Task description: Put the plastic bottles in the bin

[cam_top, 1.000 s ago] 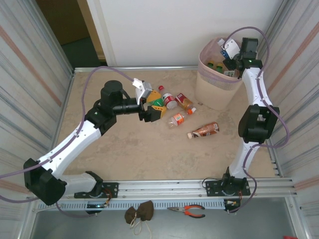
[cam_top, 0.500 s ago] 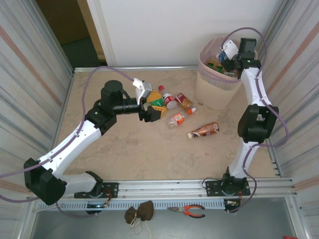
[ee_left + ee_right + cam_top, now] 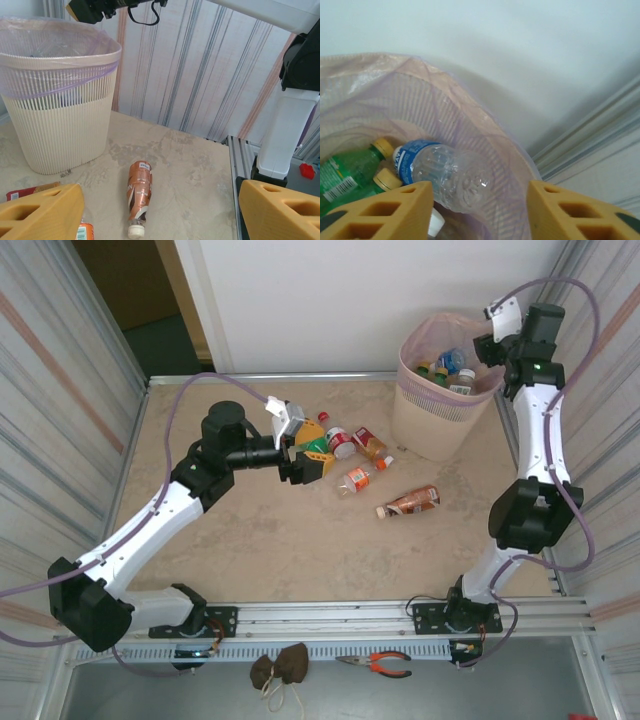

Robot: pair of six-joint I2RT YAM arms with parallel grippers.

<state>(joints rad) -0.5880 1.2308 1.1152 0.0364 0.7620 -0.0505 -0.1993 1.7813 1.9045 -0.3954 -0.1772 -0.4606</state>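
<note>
The bin (image 3: 425, 425) stands upright in the far right corner of the table (image 3: 250, 540), lined with a thin translucent bag folded over its rim. The right gripper (image 3: 479, 202) hangs above the bin opening, at the far right side of the rim. Its fingers (image 3: 385, 212) stand moderately apart and hold nothing. Directly below them, inside the bin, a clear bottle with a blue label (image 3: 447, 175) lies on top of a green bottle (image 3: 342, 172) with a yellow cap; a second yellow cap sits just beside it. The left gripper (image 3: 161, 205) is high over the table, toward the middle of the far edge and pointing at the bin. Its fingers (image 3: 42, 210) are spread wide with nothing between them. Several bottles lie on the table below this gripper: a red-labelled bottle (image 3: 340, 443), an orange-brown bottle (image 3: 370, 444) and a clear bottle with an orange label (image 3: 357, 478). A brown-orange bottle with a white cap (image 3: 410, 502) lies on its side apart from that group, nearer the right edge and on the near side of the bin.
</note>
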